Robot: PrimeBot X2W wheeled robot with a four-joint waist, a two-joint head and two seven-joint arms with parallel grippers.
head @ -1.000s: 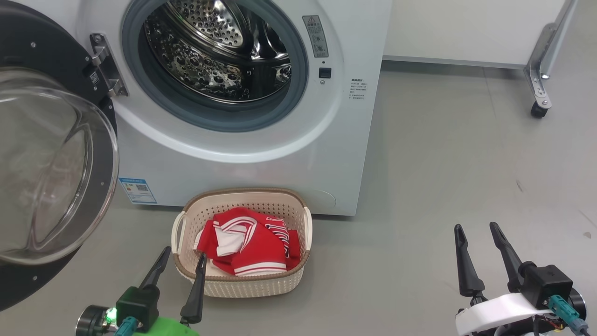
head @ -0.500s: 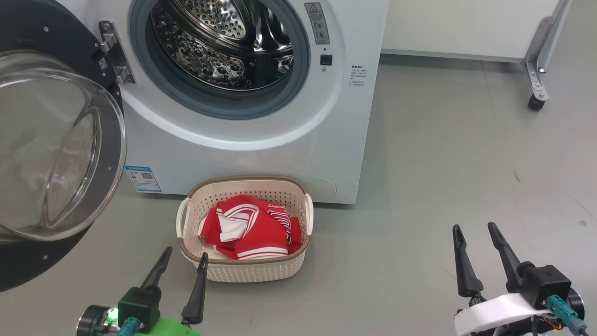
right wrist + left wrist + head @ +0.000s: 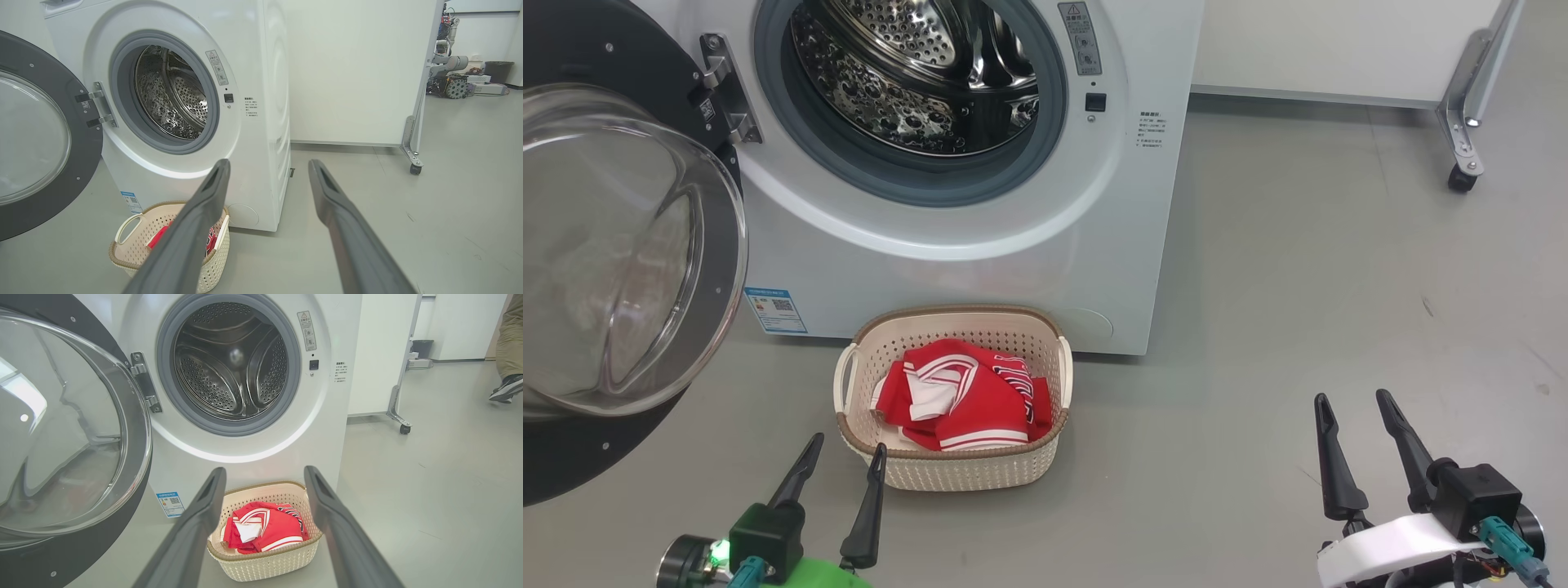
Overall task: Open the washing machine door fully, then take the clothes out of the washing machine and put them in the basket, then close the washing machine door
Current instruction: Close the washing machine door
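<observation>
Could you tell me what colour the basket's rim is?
Brown, on the cream basket; clearest in the head view.

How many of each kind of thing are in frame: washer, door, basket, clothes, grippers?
washing machine: 1
door, swung open: 1
basket: 1
pile of red clothes in the basket: 1 (can't tell how many pieces)
grippers: 2, left gripper and right gripper, both open
Total: 6

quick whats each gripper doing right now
left gripper: open, holding nothing
right gripper: open, holding nothing
</observation>
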